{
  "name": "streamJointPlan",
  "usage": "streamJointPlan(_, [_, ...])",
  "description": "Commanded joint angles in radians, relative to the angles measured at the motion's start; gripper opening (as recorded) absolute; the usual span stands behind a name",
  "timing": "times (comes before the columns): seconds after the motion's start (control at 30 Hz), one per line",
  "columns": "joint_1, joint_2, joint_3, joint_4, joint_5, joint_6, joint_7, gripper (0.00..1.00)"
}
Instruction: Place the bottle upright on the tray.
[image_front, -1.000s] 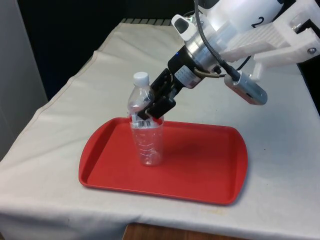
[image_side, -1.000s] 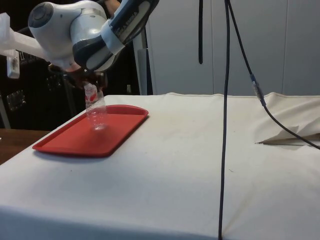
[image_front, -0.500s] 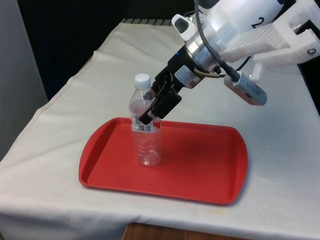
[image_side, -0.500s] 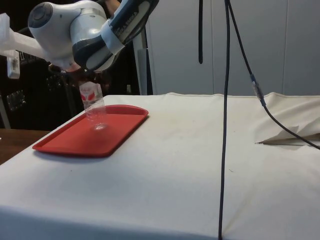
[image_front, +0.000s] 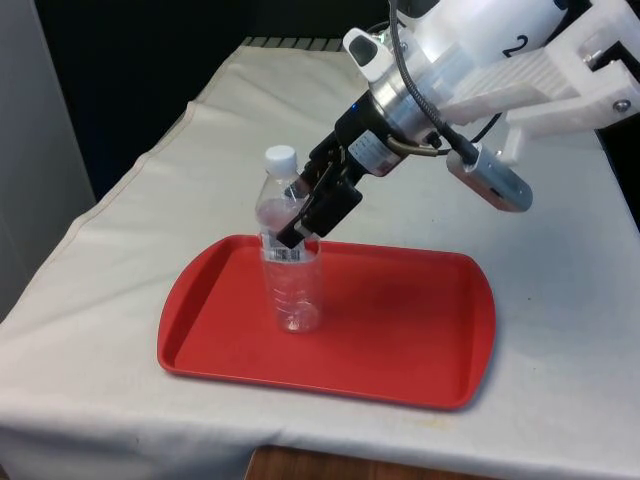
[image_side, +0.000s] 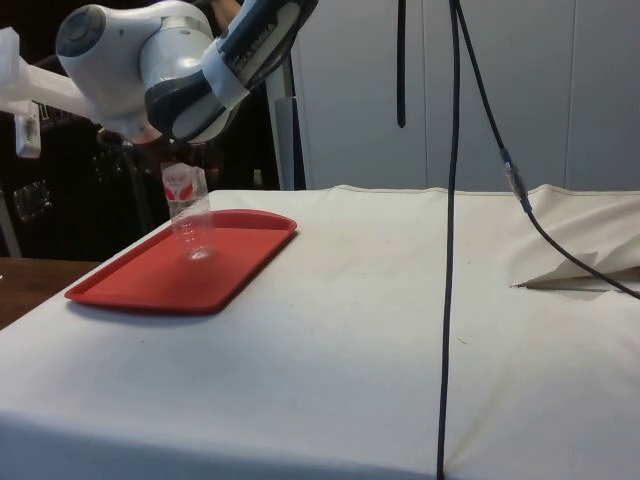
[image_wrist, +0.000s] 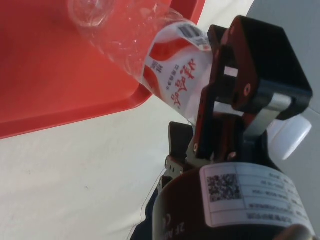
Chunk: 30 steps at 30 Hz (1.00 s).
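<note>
Between the open fingers of the black two-finger gripper (image_front: 303, 222), the clear plastic bottle w/ white cap (image_front: 288, 262) is standing base-down on the red plastic tray (image_front: 420, 330), long axis near vertical; fingers are sitting spread alongside its labelled shoulder, apparently released; retreat should go up & away.

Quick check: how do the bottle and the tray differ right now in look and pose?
The bottle is clear plastic with a white cap; the tray is solid red. The bottle stands upright and tall; the tray lies flat on the cloth. The gripper is at the bottle's label; nothing touches the tray's rim.
</note>
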Motion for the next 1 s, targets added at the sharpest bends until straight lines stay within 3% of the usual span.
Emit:
streamJointPlan(0.0, [0.000, -0.001, 0.001, 0.001, 0.001, -0.001, 0.000, 1.00])
streamJointPlan(0.97, [0.000, -0.014, 0.004, 0.058, -0.009, -0.082, -0.004, 1.00])
